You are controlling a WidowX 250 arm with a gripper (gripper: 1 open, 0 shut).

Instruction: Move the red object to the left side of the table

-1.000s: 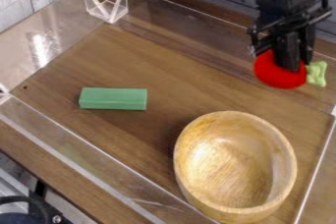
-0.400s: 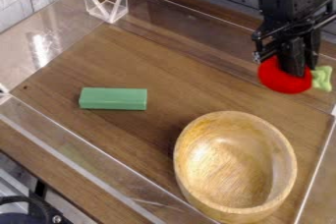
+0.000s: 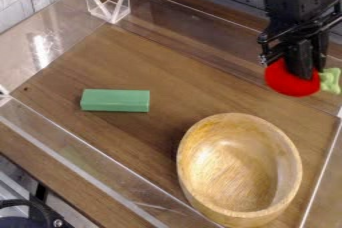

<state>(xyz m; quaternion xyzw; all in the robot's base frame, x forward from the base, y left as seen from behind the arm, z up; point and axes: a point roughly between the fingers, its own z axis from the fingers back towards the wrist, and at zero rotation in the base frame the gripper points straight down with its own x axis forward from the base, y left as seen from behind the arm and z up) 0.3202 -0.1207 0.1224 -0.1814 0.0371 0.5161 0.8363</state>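
Observation:
The red object (image 3: 291, 80) is a small round red toy fruit with a light-green leafy stem (image 3: 329, 81) sticking out to its right. It is at the far right of the table (image 3: 174, 67), close to the clear right wall. My black gripper (image 3: 298, 68) comes down onto it from above, tilted steeply downward, and is shut on the red object. The fingers hide the top of the fruit. I cannot tell whether the fruit rests on the wood or hangs just above it.
A green rectangular block (image 3: 115, 100) lies left of centre. A large wooden bowl (image 3: 241, 164) fills the front right corner. Low clear acrylic walls edge the tabletop, with a clear bracket (image 3: 107, 5) at the back left.

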